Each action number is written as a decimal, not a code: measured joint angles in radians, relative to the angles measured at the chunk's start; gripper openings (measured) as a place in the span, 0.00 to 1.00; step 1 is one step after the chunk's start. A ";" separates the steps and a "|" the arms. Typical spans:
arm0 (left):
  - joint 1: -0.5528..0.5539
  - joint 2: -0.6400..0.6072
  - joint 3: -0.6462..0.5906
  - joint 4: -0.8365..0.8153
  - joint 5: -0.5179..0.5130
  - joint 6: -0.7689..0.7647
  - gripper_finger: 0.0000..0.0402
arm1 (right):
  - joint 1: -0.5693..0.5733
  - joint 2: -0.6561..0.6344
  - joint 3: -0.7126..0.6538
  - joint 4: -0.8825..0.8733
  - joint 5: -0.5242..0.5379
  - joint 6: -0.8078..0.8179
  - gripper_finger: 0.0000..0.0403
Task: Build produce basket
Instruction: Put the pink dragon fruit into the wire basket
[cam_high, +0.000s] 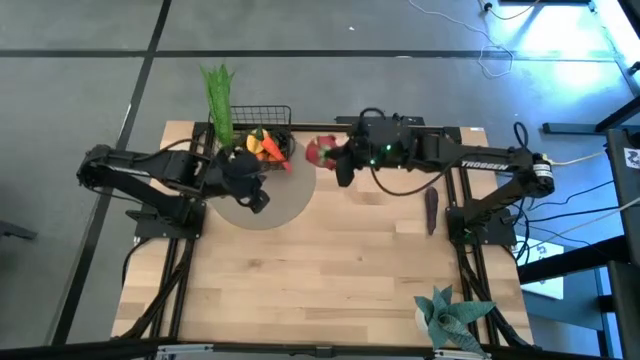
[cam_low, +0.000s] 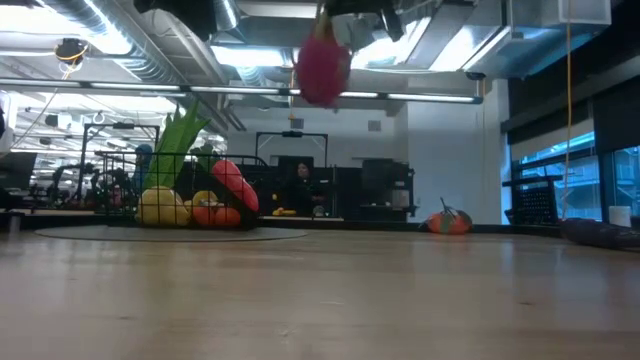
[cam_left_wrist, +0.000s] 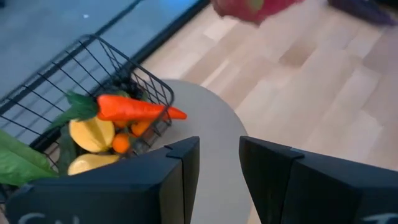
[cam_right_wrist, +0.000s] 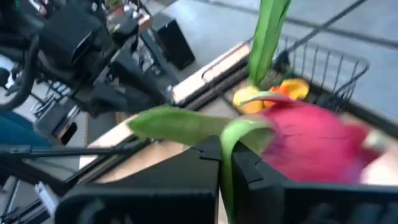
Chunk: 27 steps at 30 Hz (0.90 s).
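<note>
The black wire basket stands on a grey round mat at the table's far left. It holds a tall green leek, an orange carrot and yellow fruits. My left gripper hangs open above the mat, just on the near side of the basket. My right gripper is shut on a pink dragon fruit, high above the table to the right of the basket. In the low view the fruit hangs well above the wood. My right gripper pinches a curled green leaf scale of the dragon fruit between its two shut fingers. The fingers come from the table's right side, slanting a little downward. The pink body sits just beyond the fingertips, lifted clear of the table.
A purple eggplant lies on the wood under my right arm. A blue-green spiky plant stands at the near right edge. The middle and near left of the table are bare wood.
</note>
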 joint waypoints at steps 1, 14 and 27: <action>0.000 -0.011 0.000 0.000 -0.012 0.000 0.25 | -0.009 0.000 0.014 0.000 0.000 -0.020 0.00; 0.000 -0.098 0.000 0.000 -0.076 0.001 0.25 | -0.179 0.130 0.043 0.410 -0.207 -0.120 0.00; 0.000 -0.096 0.000 -0.001 -0.086 -0.001 0.25 | -0.285 0.405 0.043 0.812 -0.333 -0.104 0.00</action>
